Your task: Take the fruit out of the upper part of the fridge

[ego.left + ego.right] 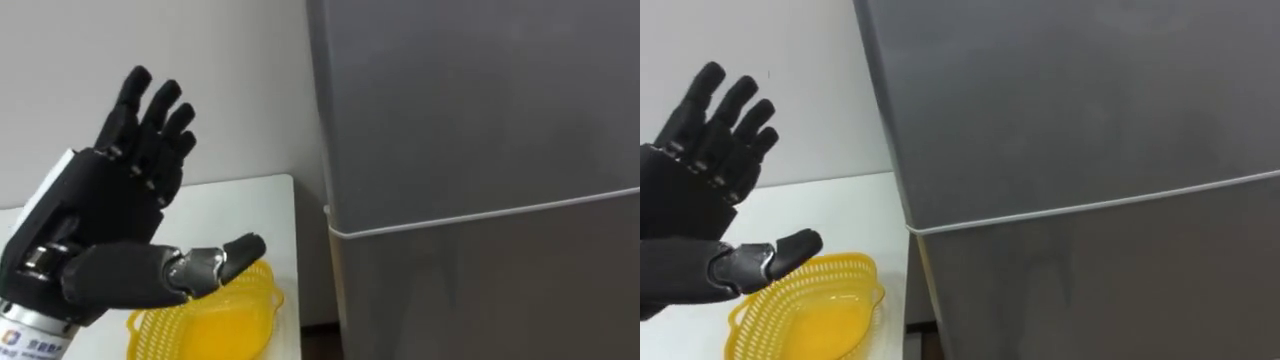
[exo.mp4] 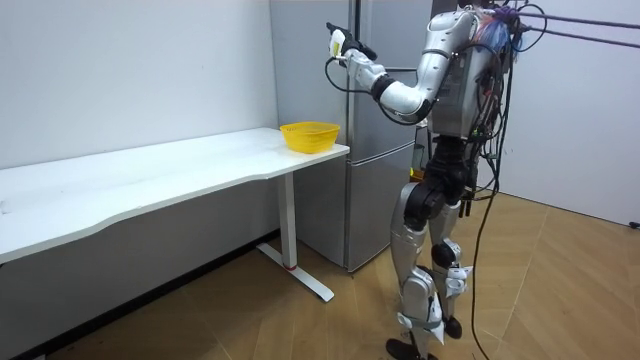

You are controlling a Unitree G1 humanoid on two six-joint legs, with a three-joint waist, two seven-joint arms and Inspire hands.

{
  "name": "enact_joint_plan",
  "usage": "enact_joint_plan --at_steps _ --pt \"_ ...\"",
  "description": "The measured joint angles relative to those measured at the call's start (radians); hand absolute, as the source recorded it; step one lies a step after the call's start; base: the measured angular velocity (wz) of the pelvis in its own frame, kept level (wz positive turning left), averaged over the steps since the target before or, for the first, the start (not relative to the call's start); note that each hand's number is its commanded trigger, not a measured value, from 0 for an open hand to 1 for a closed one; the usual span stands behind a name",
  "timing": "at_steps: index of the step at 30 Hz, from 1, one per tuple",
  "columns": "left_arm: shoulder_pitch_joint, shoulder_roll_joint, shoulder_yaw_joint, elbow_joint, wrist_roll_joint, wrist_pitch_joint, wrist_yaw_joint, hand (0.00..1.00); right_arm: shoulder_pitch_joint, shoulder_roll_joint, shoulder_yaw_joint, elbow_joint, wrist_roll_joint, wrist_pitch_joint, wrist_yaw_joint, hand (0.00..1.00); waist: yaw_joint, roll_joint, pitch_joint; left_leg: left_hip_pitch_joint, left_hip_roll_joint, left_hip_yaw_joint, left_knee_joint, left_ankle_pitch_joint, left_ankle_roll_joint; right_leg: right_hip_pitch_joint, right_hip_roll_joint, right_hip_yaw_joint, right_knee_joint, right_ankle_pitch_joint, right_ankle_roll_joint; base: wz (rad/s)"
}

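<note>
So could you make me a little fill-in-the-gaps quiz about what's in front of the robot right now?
The robot's left hand is raised with its fingers ____.
The basket on the white table is ____ in colour.
The doors of the grey fridge are both ____.
Missing words: open; yellow; shut.
</note>
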Motion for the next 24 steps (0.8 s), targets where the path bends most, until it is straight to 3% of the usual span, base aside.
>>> enact_joint_plan --at_steps 11,19,24 --pt "-0.004 0.0 -0.126 -0.016 0.002 0.0 -0.053 0.0 -0.006 0.0 0.045 -0.003 -0.001 0.0 0.016 0.0 -0.024 -0.013 -0.0045 0.005 0.001 0.001 0.005 0.0 0.0 0.004 0.0 0.001 -0.001 0.0 0.0 0.0" --pt "-0.071 0.0 -0.145 -0.015 0.002 0.0 -0.072 0.0 -0.01 0.0 0.066 -0.004 -0.01 0.0 0.031 0.0 -0.04 -0.012 -0.0042 0.014 0.001 0.002 0.006 0.0 0.0 0.019 -0.001 0.001 -0.001 0.0 0.0 0.0" --pt "-0.072 0.0 -0.17 -0.015 0.003 0.0 -0.071 0.0 -0.016 -0.001 0.074 -0.003 -0.035 -0.002 0.049 0.0 -0.054 -0.005 -0.0024 0.017 0.002 0.008 0.006 0.0 0.0 0.018 -0.002 0.001 0.001 0.0 0.0 0.0"
